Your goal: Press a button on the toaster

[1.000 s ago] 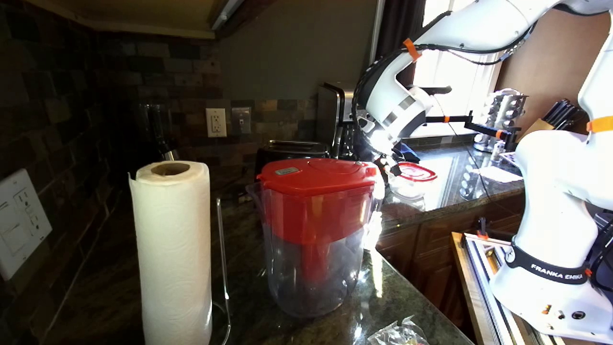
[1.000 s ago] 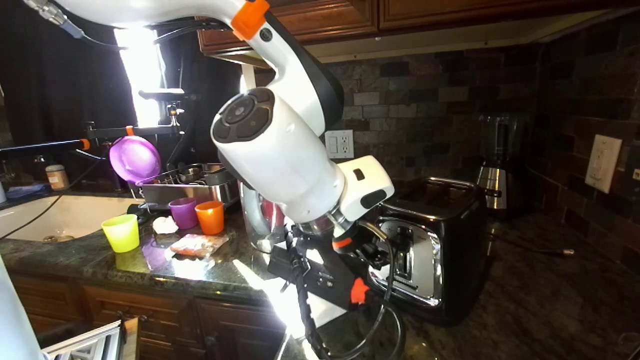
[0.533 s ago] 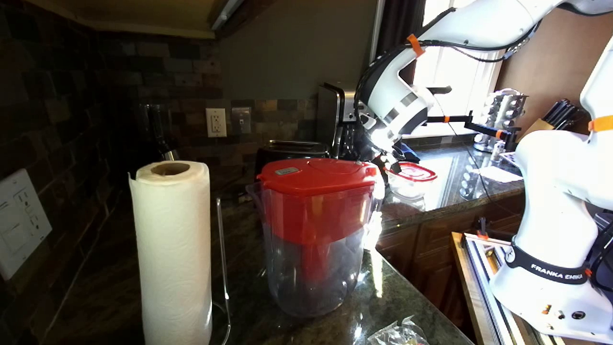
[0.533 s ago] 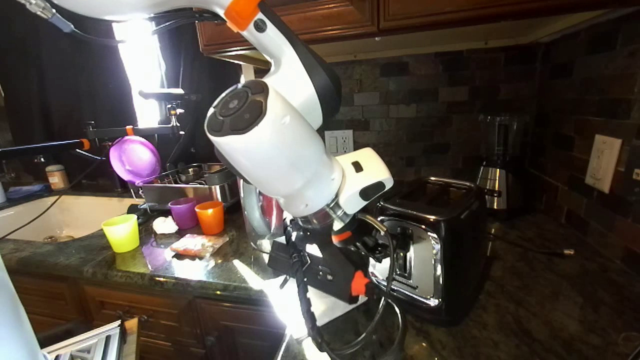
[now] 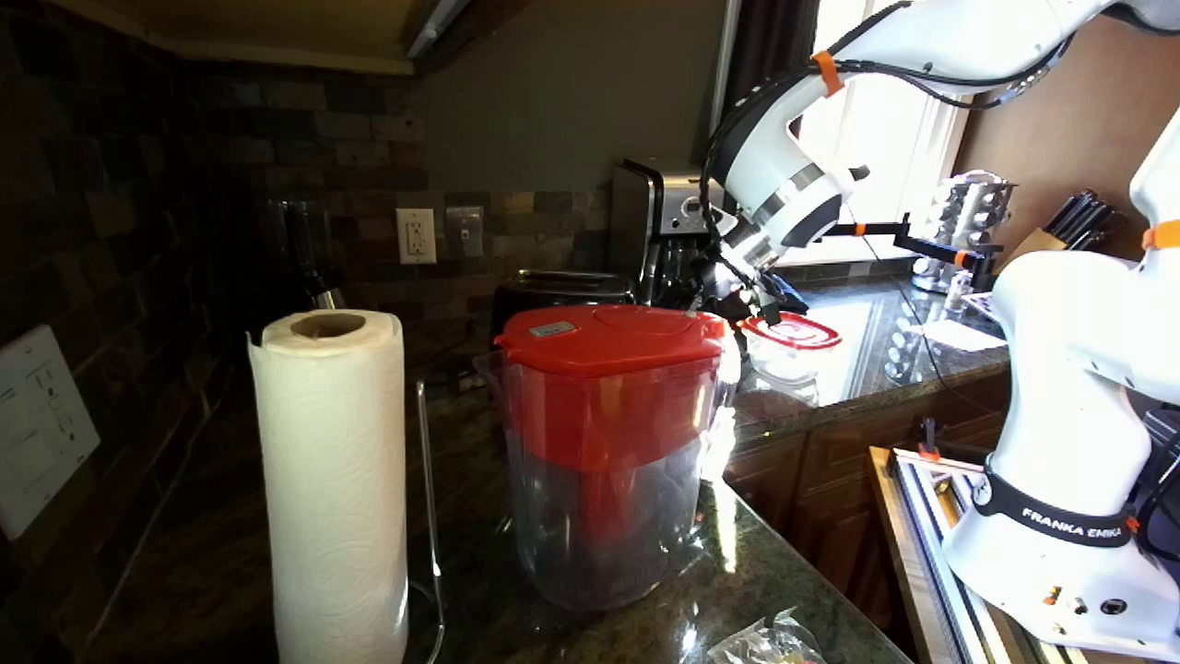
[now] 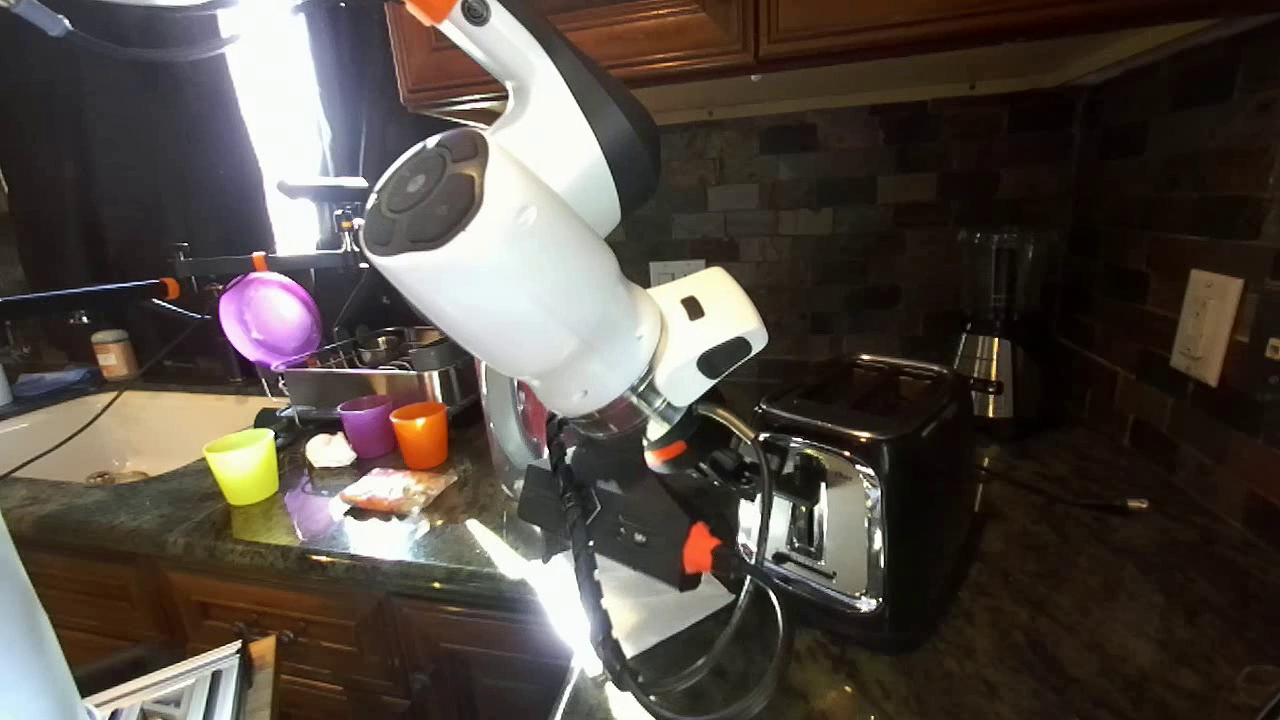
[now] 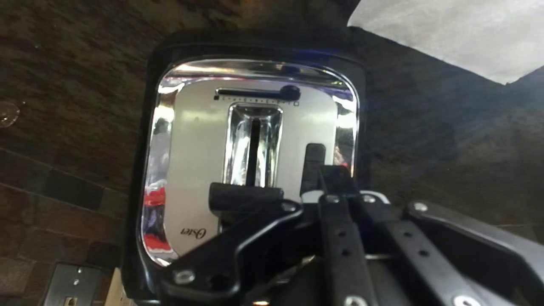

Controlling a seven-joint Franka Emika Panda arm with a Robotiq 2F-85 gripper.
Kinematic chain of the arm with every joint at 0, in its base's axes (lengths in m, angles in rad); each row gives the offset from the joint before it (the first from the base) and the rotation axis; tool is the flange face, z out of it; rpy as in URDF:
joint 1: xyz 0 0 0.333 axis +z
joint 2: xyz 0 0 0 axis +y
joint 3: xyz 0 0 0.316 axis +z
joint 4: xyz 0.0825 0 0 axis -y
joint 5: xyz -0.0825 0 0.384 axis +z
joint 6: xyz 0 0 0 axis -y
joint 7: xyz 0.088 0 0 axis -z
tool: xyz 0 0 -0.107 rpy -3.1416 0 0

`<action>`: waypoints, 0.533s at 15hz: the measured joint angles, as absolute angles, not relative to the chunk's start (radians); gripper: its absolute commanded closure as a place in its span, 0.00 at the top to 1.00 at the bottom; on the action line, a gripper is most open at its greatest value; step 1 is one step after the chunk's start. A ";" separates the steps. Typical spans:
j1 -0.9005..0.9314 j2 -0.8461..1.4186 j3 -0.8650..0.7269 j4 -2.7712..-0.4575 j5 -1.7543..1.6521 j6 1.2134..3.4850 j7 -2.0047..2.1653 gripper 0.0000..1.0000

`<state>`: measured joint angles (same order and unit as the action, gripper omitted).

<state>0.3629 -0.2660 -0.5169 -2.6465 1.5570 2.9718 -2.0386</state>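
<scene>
While the robot's black gripper (image 7: pixel 338 180) has its fingers together, gripping nothing visible, a boxy toaster (image 7: pixel 204 153) of glossy black and mirror-bright metal spreads beyond it toward 9 o'clock in the wrist view; whether they touch cannot be told. A dark oblong strip (image 7: pixel 314 155) sits at 3 o'clock on the satin silver panel (image 7: pixel 193 187), partly behind the fingertips, a stubby lever (image 7: pixel 245 197) near 6. In an exterior view, the toaster stands on a polished, mottled stone countertop (image 6: pixel 1060 600), a smooth orange cup (image 6: pixel 420 436) at 9 o'clock, a brick-patterned wall (image 6: pixel 840 200) at 12.
</scene>
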 measured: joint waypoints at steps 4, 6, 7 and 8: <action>0.363 -0.314 -0.506 -2.673 1.566 3.034 -2.039 0.40; 0.363 -0.340 -0.495 -2.688 1.569 3.070 -2.038 0.55; 0.363 -0.354 -0.490 -2.697 1.570 3.085 -2.038 0.62; 0.363 -0.370 -0.484 -2.708 1.571 3.100 -2.037 0.70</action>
